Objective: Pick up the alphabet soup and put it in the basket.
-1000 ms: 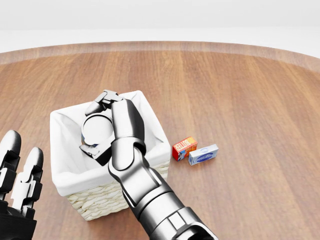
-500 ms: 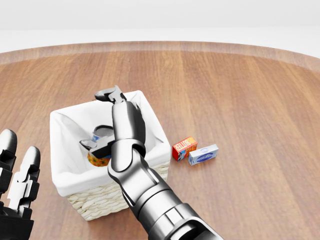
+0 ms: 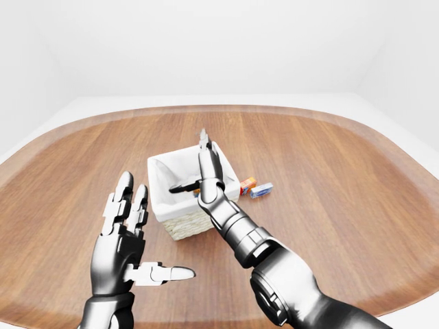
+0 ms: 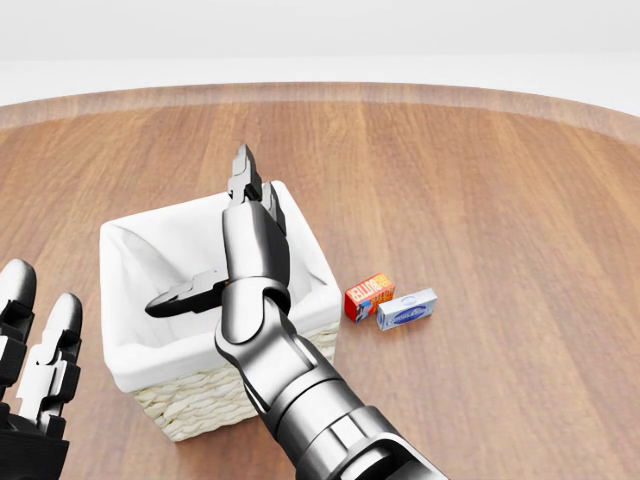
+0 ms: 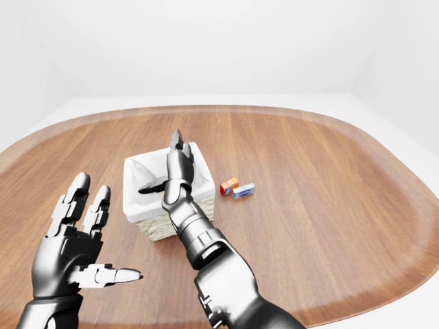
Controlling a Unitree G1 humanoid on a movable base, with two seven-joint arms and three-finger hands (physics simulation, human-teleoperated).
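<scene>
Peeking out beside the right forearm in the left-eye view, a sliver of orange and blue is all that shows of the alphabet soup [image 3: 197, 192]; it lies inside the basket [image 4: 128, 372], a white-lined wicker box at about 9 o'clock in the head view. The right arm crosses the basket's front wall and hides part of its inside.

At 3 o'clock of the basket, close beside it, lie 2 small boxes touching each other: a red-orange box [image 4: 369, 296] and a blue-white box [image 4: 407, 309].

The right hand [image 4: 235, 240] hangs over the basket with its fingers spread, 2 pointing to 12 o'clock and the thumb to 9 o'clock, holding nothing. The left hand [image 5: 72, 247] is raised at 8 o'clock in the right-eye view, also spread and empty.

Everything rests on a broad rounded wooden table [image 3: 329, 178] in a plain white room.
</scene>
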